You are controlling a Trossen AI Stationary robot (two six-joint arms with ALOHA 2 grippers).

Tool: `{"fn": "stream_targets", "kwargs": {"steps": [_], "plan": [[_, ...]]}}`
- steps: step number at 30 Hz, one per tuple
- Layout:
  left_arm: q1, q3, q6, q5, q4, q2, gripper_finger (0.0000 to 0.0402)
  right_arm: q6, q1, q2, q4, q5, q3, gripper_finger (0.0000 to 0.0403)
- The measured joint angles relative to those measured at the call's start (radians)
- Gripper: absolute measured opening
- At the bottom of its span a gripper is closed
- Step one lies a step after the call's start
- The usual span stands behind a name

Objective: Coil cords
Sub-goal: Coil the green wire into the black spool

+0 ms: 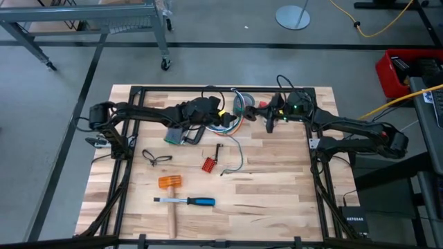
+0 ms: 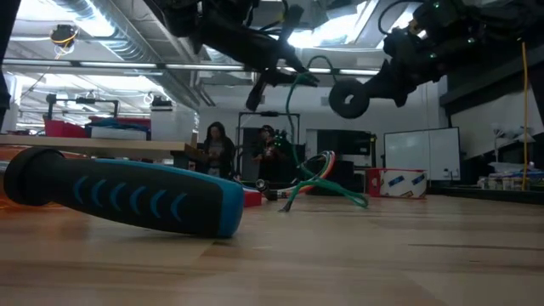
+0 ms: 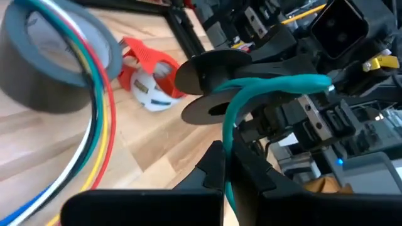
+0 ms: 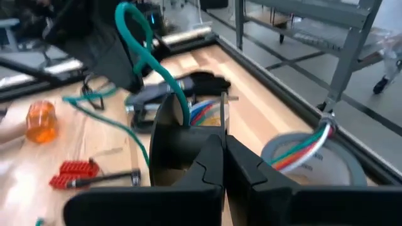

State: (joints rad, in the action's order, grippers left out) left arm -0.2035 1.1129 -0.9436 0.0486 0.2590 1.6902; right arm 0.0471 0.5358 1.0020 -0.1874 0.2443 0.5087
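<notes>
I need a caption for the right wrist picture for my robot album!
Right gripper shut on a black spool while a green cord loops over it above the wooden table.

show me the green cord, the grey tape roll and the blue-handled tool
green cord (image 3: 276, 83), left wrist view, on its arched bend
grey tape roll (image 3: 38, 75), left wrist view, on its outer wall
blue-handled tool (image 1: 202, 202), high view, on its blue handle

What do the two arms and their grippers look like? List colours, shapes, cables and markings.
Both arms are dark, near black, built of jointed tubular segments with blocky housings. The left arm ends in a bulky black left gripper. The right arm shows looping black cables and a green light near the right gripper. Jaws are flat, black and tapered.
</notes>
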Motion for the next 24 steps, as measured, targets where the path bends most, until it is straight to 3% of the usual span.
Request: {"fn": "stream_targets", "kwargs": {"steps": [12, 24], "plan": [[0.054, 0.126, 0.084, 0.004, 0.016, 0.09, 0.0, 0.008, -0.085, 0.163, -0.255, -0.148, 0.0, 0.0001], [0.117, 0.13, 0.141, 0.127, 0.01, 0.101, 0.0, 0.146, -0.085, 0.168, -0.456, -0.2, 0.0, 0.0001]]}}
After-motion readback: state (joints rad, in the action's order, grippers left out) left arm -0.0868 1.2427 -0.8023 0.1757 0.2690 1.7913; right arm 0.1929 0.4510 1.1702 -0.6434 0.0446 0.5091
